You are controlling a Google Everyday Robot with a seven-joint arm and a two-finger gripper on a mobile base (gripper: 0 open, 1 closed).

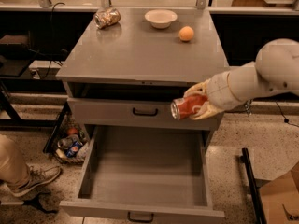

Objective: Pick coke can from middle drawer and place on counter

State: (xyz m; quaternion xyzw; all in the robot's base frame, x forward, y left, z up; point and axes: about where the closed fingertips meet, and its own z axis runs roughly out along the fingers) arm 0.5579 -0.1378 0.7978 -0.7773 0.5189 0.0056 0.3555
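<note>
The coke can (187, 108) is red with a silver end and lies on its side in my gripper (198, 101), which is shut on it. The gripper holds the can in the air in front of the shallower drawer front, below the counter's front right edge. The middle drawer (145, 171) is pulled open below and its grey inside is bare. The counter (135, 50) is the flat grey top of the cabinet. My white arm reaches in from the right.
On the counter's far side lie a crinkled packet (107, 17), a white bowl (160, 17) and an orange ball (186, 33). A person's leg and shoe (28, 176) are at the lower left. A bin of cans (70, 143) stands left of the cabinet.
</note>
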